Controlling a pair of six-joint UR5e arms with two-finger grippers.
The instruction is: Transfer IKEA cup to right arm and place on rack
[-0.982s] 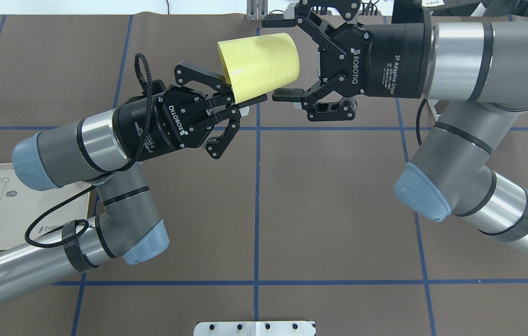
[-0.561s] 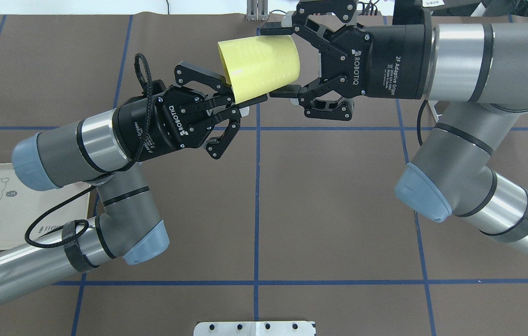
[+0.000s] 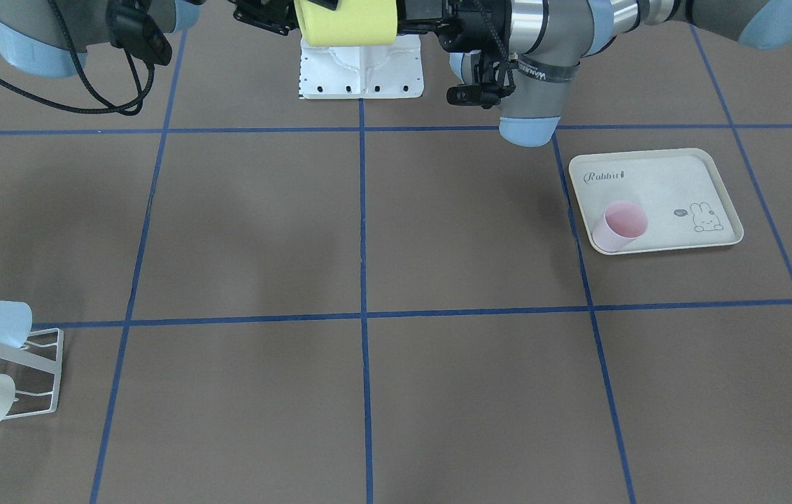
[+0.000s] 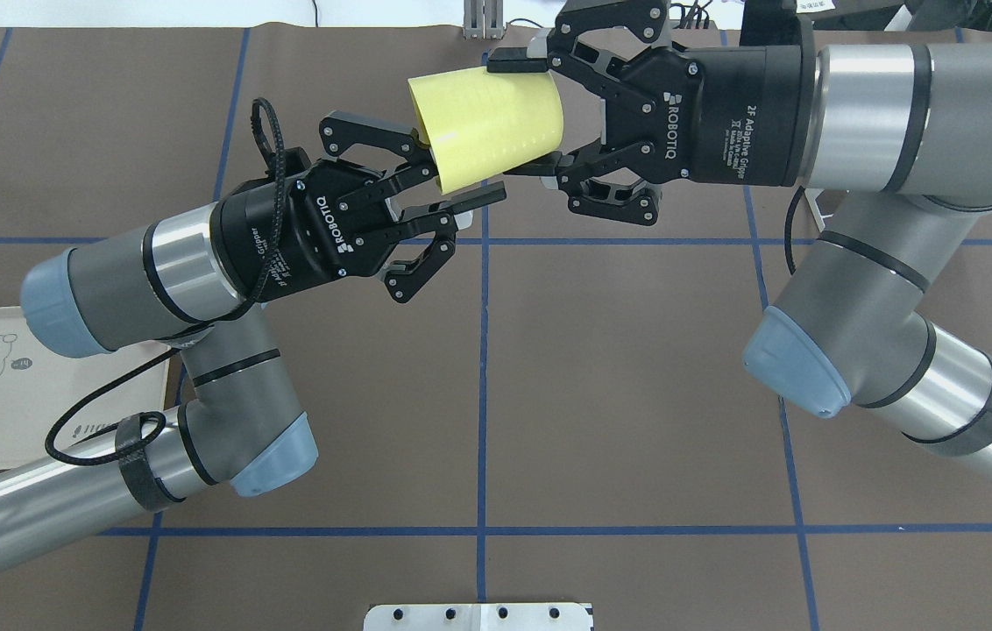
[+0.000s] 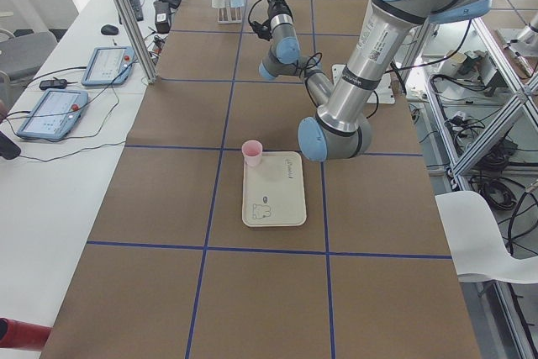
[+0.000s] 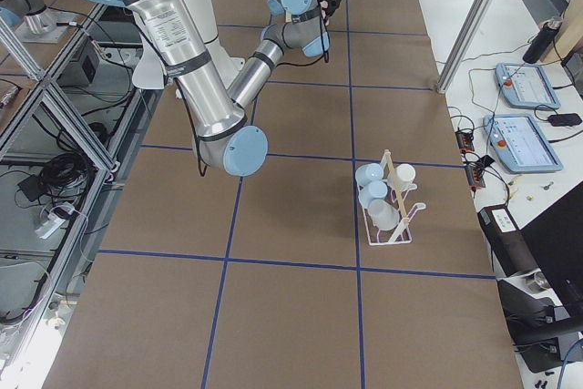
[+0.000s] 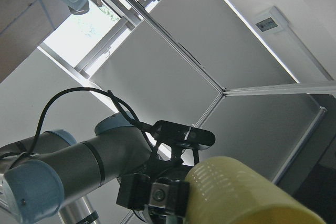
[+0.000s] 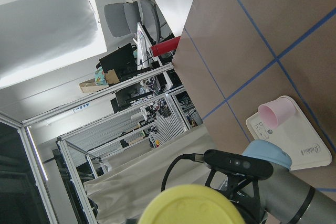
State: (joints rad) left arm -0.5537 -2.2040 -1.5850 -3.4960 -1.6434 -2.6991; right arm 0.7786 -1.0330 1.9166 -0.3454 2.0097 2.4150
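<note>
Cup between right gripper jaws

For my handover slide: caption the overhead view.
Mid-air handover: right gripper shut on yellow cup, left gripper open at its rim.

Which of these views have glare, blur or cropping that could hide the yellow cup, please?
Left wrist view: the window is blown out white, and the yellow cup sits close and soft. Right wrist view: the cup's base looms blurred at the bottom edge. Front-facing view: the top edge crops the cup. Overhead view: sharp and evenly lit.
</note>
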